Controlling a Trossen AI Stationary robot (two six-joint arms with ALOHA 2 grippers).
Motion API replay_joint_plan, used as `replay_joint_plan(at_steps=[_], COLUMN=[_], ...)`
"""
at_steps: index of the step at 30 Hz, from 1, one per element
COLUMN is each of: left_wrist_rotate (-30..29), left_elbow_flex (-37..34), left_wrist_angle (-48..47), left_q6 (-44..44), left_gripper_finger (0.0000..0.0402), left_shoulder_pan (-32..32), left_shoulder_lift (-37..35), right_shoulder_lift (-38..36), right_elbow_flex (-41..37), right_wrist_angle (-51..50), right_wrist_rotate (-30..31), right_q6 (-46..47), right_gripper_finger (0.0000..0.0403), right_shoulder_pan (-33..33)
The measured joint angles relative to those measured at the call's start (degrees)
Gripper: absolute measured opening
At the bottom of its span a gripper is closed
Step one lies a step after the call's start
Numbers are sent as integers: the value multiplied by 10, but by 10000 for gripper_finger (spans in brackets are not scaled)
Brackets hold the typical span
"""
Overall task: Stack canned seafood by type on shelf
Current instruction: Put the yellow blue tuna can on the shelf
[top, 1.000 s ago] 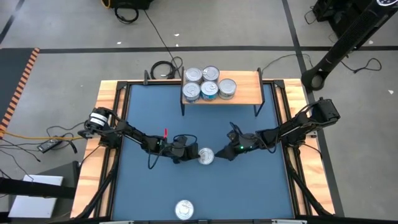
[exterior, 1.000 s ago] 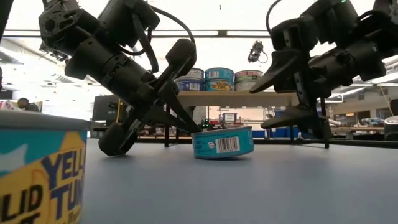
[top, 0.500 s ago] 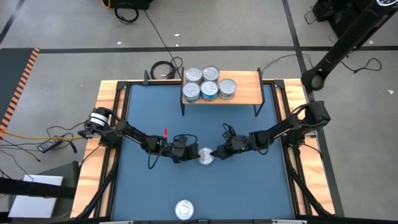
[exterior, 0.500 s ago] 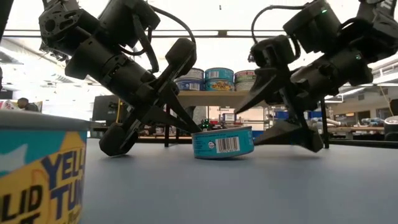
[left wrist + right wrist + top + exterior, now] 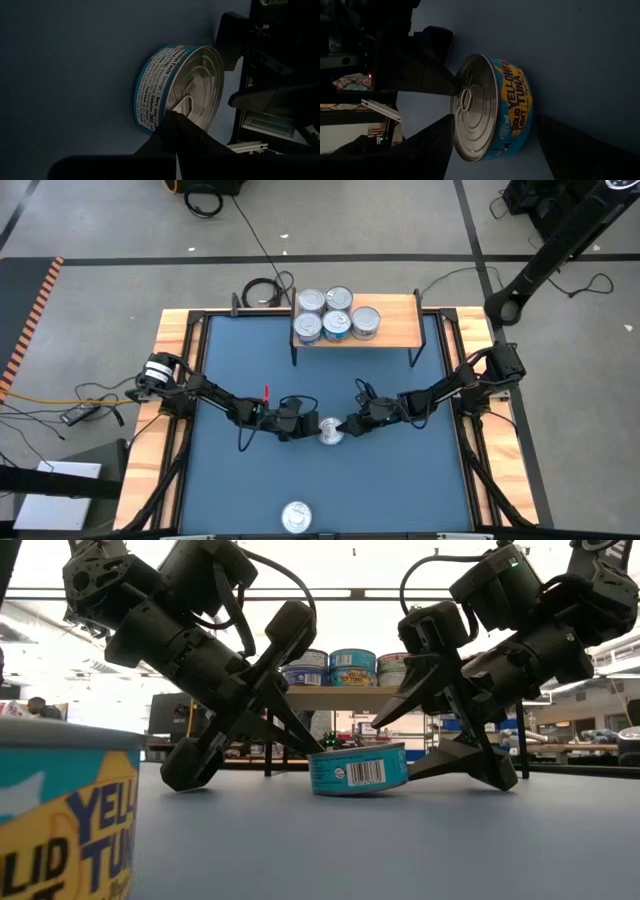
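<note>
Mid-worktop (image 5: 240,360): 1 teal-label tuna can (image 5: 331,431) sits slightly tipped, lid up, with both hands converged on it. Left hand (image 5: 312,428) comes in from its side, one finger tip (image 5: 175,122) resting over the lid near the pull tab; whether it's actually clamping I cannot tell. Right hand (image 5: 347,426) is spread wide, fingers straddling the can's rim on either side in the wrist view, not yet closed on it. Shelf (image 5: 395,320) at the far edge already carries 5 tins (image 5: 337,315), grouped on its left half; right half bare. Another can (image 5: 296,517) waits at the near edge of the worktop. Step looks like a handover or regrasp of the centre can before shelving. Next move, my read: right hand closes on the rim, left backs off clear of the lid, then lift and carry to the shelf, matching the label type. Risk: can skids if both push at once.
</note>
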Motion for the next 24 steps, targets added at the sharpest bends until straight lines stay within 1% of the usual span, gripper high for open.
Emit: replay_joint_plan(at_steps=[16,24], left_wrist_rotate=[1,5], left_elbow_flex=[0,0], left_wrist_angle=[0,1], left_q6=[3,11], left_gripper_finger=[0,0], left_shoulder_pan=[0,4], left_shoulder_lift=[0,0], right_shoulder_lift=[0,2], right_elbow_flex=[8,16], right_wrist_angle=[-17,-18], right_wrist_rotate=[1,-3], right_q6=[19,16], right_gripper_finger=[288,313], right_shoulder_pan=[12,12])
